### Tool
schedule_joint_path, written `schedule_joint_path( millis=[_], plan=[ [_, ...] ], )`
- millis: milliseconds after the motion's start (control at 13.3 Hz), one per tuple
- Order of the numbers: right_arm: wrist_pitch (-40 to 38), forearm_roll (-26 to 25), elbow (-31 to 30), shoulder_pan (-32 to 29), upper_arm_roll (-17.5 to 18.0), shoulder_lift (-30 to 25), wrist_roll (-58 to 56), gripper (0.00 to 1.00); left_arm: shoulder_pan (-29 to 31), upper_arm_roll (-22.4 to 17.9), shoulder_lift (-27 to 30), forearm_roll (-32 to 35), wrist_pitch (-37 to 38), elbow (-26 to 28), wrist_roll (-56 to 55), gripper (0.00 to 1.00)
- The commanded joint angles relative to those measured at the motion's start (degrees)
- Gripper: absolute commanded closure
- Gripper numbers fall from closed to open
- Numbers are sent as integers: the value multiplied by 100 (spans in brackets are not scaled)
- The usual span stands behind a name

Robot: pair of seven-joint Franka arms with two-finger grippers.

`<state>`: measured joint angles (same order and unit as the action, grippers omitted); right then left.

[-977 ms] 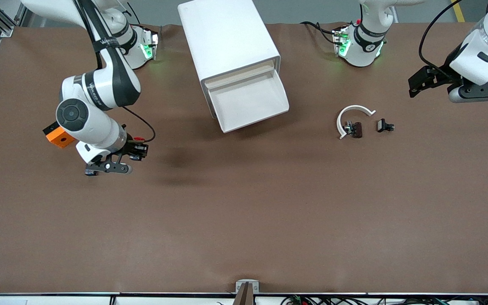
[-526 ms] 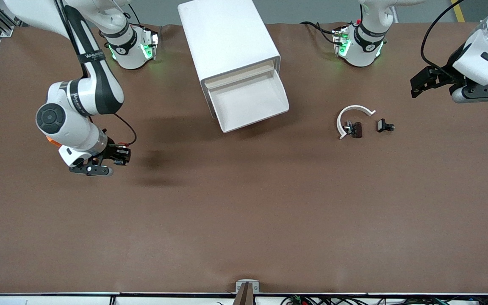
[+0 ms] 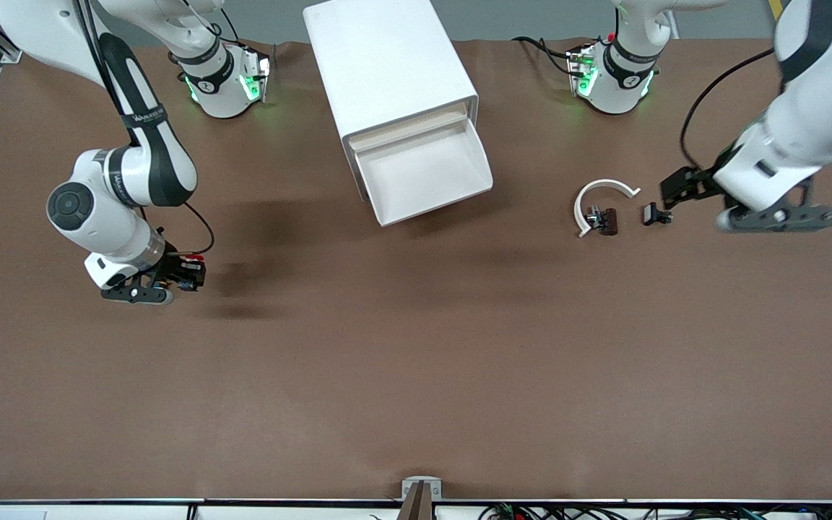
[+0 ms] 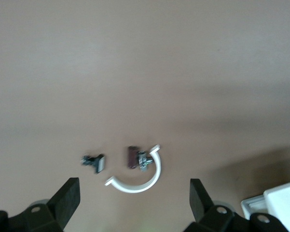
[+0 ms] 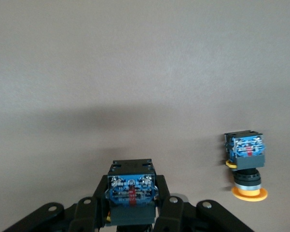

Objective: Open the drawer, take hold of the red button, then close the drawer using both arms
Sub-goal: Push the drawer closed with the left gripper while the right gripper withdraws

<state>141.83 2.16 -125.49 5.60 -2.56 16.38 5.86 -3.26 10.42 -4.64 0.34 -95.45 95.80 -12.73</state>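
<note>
Two arms are mine, and both are out over the brown table (image 3: 416, 375). My right arm (image 3: 116, 206) reaches down from the upper corner of the front view at its own end of the table, and my right fingers (image 5: 170, 209) are clamped shut on the button (image 5: 132, 191), holding it in the air above bare table. From my right wrist I see the blue-labelled block at the back of the button's black body squeezed between the two pads; its cap is hidden there, though the front view shows a speck of red beside it. A second button with a yellow-orange cap (image 5: 246, 169) lies on the table near the held one, apart from it and touched by nothing. My left arm (image 3: 784, 144) comes in at the other edge of the front view, and my left fingers (image 4: 70, 195) are spread wide with nothing between them, hanging over the table at the left arm's end. Below them, toward the middle of my left wrist view, lie a white half-ring (image 4: 137, 181), a small dark part (image 4: 131, 157) inside its curve, and a small black part (image 4: 95, 162) just beside it. At the upper middle of the front view stands the white cabinet (image 3: 387, 65), its drawer (image 3: 423, 170) pulled out toward the front camera.
</note>
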Motion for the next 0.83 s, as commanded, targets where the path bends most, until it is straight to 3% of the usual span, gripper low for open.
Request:
schedule_joint_path(
  millis=[0,601,752],
  plan=[
    [108,-58,7,-103,98,216,-50,100,-559,74,-711,45,-455,-193,-666,0],
    [257,-49,60,-103,98,621,20,100,-2282,65,-2145,54,-1573,-254,-2398,0],
    [353,-49,60,-86,107,673,47,100,-2459,74,-2496,89,-1643,-578,-3057,0]
  ],
)
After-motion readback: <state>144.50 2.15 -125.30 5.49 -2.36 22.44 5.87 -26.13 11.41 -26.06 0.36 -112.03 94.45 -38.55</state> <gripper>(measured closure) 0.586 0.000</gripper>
